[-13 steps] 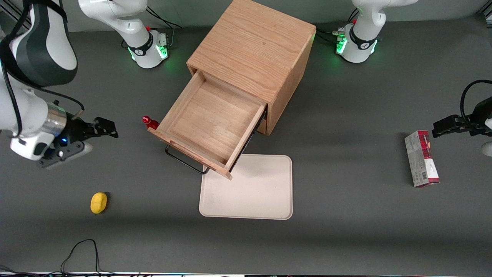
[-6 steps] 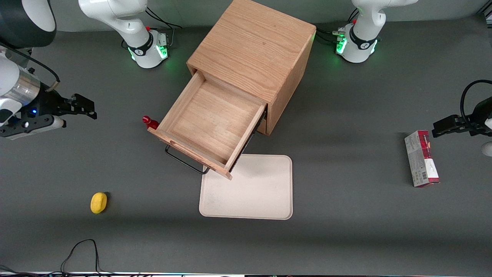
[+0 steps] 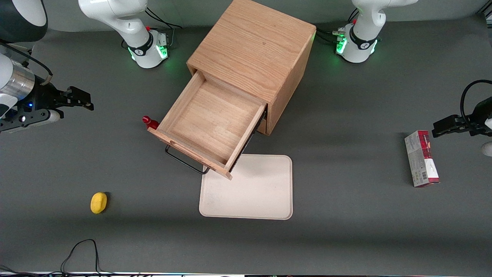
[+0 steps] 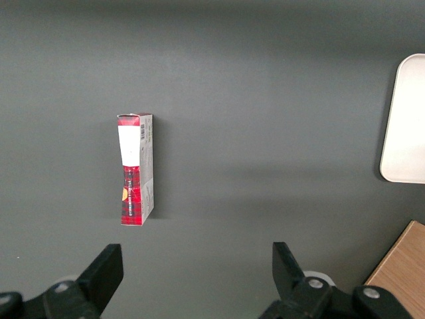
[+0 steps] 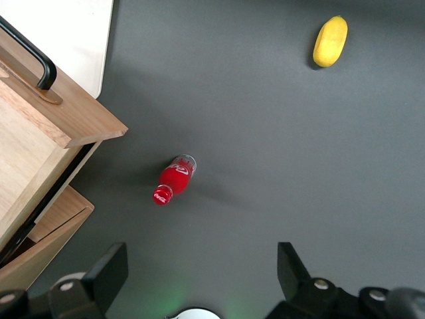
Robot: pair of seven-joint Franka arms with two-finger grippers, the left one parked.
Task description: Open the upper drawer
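The upper drawer (image 3: 209, 122) of the oak cabinet (image 3: 253, 50) stands pulled far out, its shallow wooden tray empty. Its long black wire handle (image 3: 184, 161) hangs at the front, over the edge of a cream tray. In the right wrist view the drawer's front corner (image 5: 73, 119) and one end of the handle (image 5: 33, 56) show. My gripper (image 3: 82, 98) hovers open and empty well away from the drawer, toward the working arm's end of the table; its fingers (image 5: 109, 269) stand wide apart.
A small red bottle (image 3: 150, 122) (image 5: 174, 179) stands on the table beside the drawer's front corner. A yellow lemon (image 3: 98, 202) (image 5: 330, 41) lies nearer the front camera. A cream tray (image 3: 250, 188) lies in front of the cabinet. A red-and-grey carton (image 3: 421, 158) (image 4: 136, 169) lies toward the parked arm's end.
My gripper has drawn away from the drawer toward the working arm's end of the table and farther from the front camera. The drawer, bottle and lemon have stayed put.
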